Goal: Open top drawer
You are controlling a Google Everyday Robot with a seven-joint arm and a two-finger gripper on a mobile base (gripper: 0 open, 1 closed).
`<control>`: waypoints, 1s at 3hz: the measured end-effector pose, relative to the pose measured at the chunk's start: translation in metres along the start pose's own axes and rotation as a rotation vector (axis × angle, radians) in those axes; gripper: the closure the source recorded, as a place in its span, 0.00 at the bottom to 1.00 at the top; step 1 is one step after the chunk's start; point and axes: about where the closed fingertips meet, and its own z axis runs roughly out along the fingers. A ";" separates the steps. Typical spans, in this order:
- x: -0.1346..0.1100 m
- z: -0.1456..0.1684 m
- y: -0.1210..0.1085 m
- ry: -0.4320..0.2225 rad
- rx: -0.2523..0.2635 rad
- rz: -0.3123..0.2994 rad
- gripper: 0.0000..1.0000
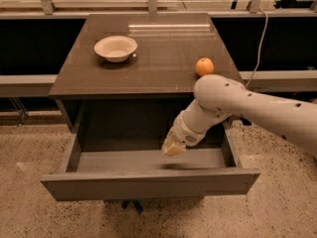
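Note:
The top drawer [148, 182] stands pulled far out from under the brown cabinet top [153, 58]. Its plain flat front panel faces me and its deep grey box shows empty inside. My gripper [172, 148] hangs on the white arm over the drawer's inside, right of the middle, a little above the drawer floor and behind the front panel. It touches nothing that I can see.
A white bowl [115, 48] sits on the cabinet top at the left. An orange [204, 66] sits near the top's right front edge, just above my arm's elbow. Dark benches flank the cabinet. Speckled floor lies in front.

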 end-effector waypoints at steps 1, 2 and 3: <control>-0.004 -0.017 -0.016 -0.058 0.052 0.040 0.75; -0.005 -0.015 -0.014 -0.055 0.047 0.037 0.51; -0.005 -0.014 -0.014 -0.055 0.044 0.036 0.28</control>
